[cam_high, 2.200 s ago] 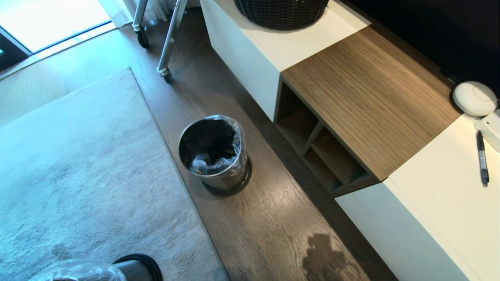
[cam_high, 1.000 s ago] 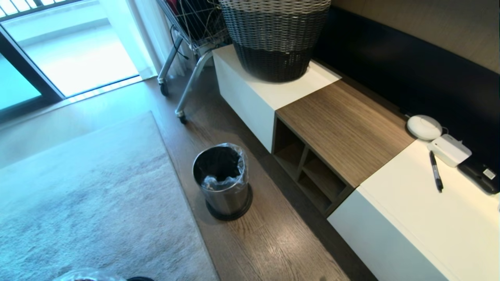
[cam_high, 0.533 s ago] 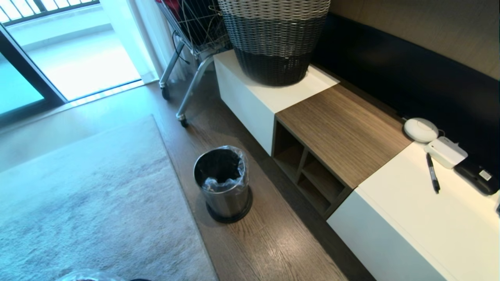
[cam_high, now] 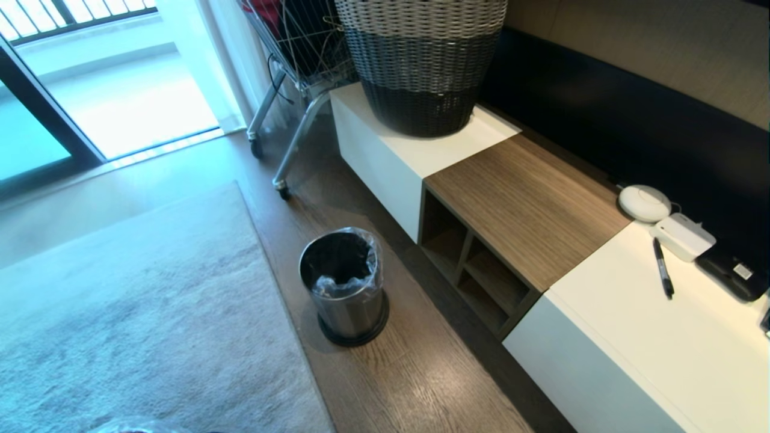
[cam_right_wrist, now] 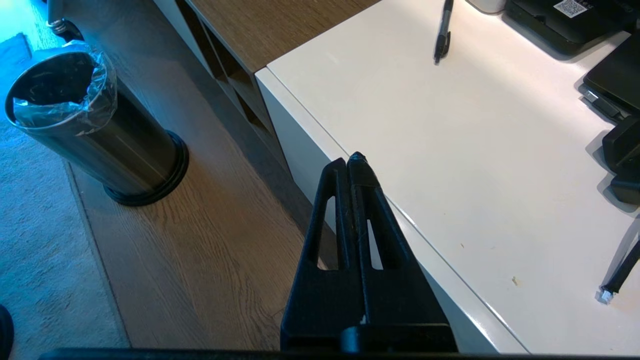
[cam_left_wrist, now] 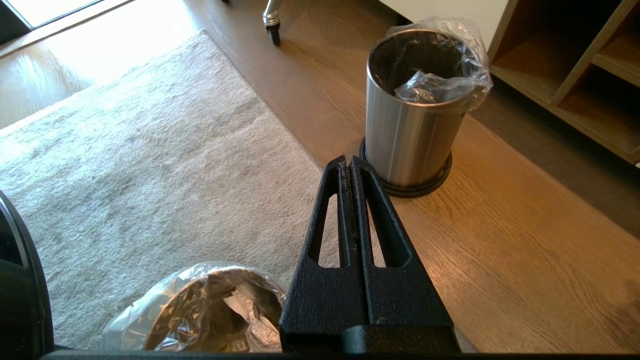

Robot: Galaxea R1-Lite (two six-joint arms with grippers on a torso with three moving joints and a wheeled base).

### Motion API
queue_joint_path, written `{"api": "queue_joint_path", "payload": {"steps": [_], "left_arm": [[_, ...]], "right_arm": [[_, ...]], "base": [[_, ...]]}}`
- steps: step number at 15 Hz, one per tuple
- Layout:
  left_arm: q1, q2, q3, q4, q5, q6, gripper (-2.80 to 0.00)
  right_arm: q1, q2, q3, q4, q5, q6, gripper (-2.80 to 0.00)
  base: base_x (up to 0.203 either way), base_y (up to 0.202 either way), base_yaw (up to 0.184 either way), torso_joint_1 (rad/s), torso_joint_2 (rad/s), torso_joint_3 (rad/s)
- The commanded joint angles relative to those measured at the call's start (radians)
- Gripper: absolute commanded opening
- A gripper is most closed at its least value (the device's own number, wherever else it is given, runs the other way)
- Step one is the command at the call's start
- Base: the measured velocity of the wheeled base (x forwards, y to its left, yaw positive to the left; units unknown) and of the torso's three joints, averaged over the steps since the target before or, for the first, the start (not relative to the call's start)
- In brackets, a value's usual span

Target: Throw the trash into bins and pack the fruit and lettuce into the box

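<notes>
One steel bin with a clear liner stands on the wood floor between the rug and the low cabinet; it also shows as the bin and bin in the wrist views. A second bin sits close under my left arm, its liner just showing at the head view's lower edge; something pale and crumpled lies inside. My left gripper is shut and empty, over the rug's edge. My right gripper is shut and empty, over the white cabinet's edge. The fruit, lettuce and box are out of view.
A long low cabinet runs along the right, with a wooden section and open cubbies. On it stand a woven basket, a pen and small white devices. A wheeled cart stands behind; a grey rug lies left.
The whole head view has shifted as the camera lifted: the basket and window have come into view and the near bin has slid off the lower edge. Nothing itself has moved.
</notes>
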Motion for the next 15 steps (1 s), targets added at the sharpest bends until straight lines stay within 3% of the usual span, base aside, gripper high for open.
{"api": "queue_joint_path", "payload": {"steps": [1, 11, 15], "left_arm": [[0.000, 0.000, 0.000, 0.000, 0.000, 0.001, -2.80], [0.000, 0.000, 0.000, 0.000, 0.000, -0.002, -2.80], [0.000, 0.000, 0.000, 0.000, 0.000, -0.002, -2.80]], "right_arm": [[0.001, 0.001, 0.000, 0.000, 0.000, 0.000, -2.80], [0.000, 0.001, 0.000, 0.000, 0.000, 0.000, -2.80], [0.001, 0.001, 0.000, 0.001, 0.000, 0.000, -2.80]], "base": [[0.000, 0.000, 0.000, 0.000, 0.00, 0.000], [0.000, 0.000, 0.000, 0.000, 0.00, 0.000], [-0.126, 0.000, -0.004, 0.006, 0.00, 0.002]]}}
